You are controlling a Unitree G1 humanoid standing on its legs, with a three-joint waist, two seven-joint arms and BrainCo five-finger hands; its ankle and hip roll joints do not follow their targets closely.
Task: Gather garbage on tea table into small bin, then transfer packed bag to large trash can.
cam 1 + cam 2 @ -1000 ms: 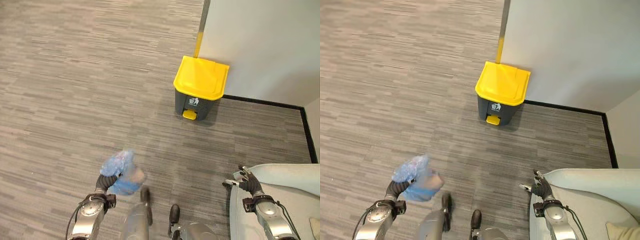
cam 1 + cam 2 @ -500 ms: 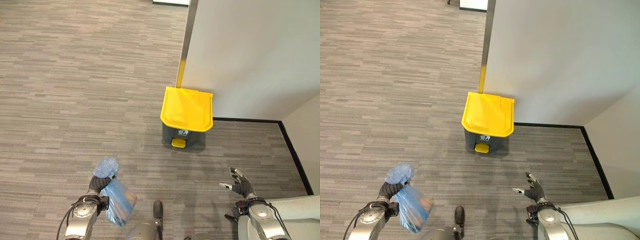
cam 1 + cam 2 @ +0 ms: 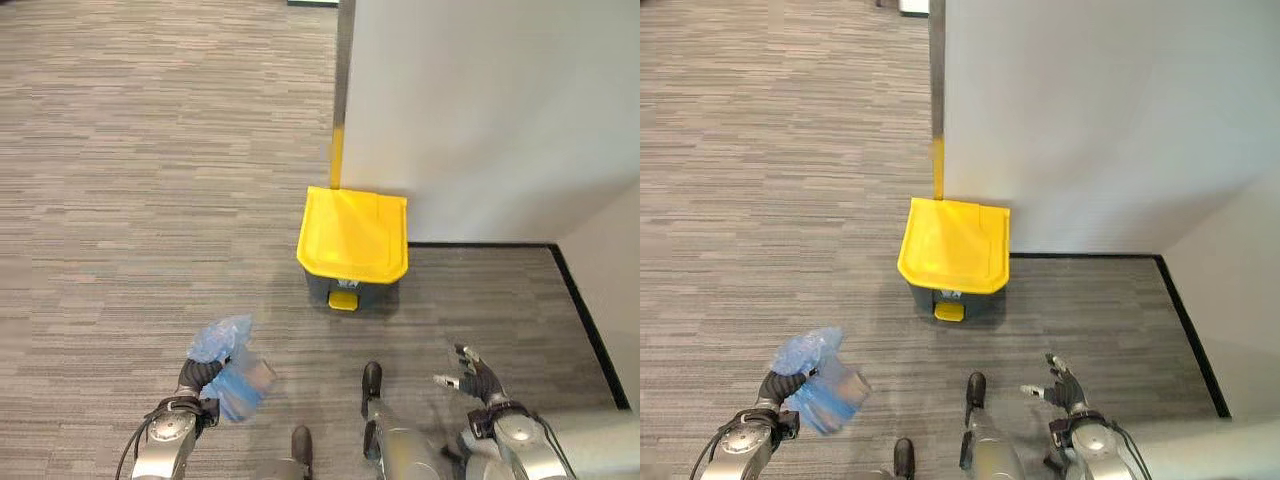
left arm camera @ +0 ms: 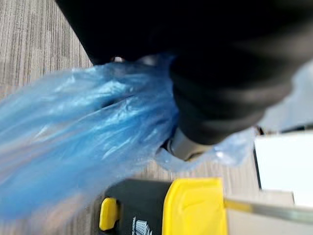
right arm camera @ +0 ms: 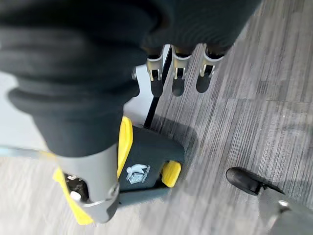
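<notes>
In the left eye view, the left hand (image 3: 196, 378) is gripping the gathered neck of the blue bag (image 3: 232, 374), which is hanging just beside it with something pale inside. The can (image 3: 352, 246), grey with a yellow lid, is standing ahead of both hands against the wall (image 3: 480, 110), lid closed, pedal (image 3: 343, 300) facing the robot. The right hand (image 3: 474, 376) is hovering with fingers spread and relaxed, holding nothing.

In the right eye view, the same layout is showing: bag at the left hand, can well ahead on the floor (image 3: 760, 180).

In the left wrist view, the bag's plastic is bunching inside the curled hand, with the can beyond.

In the right wrist view, straight fingers (image 5: 178, 78) are pointing toward the can.

The gathering and packing look finished; reaching the can, opening its lid and dropping the bag in are left.
</notes>
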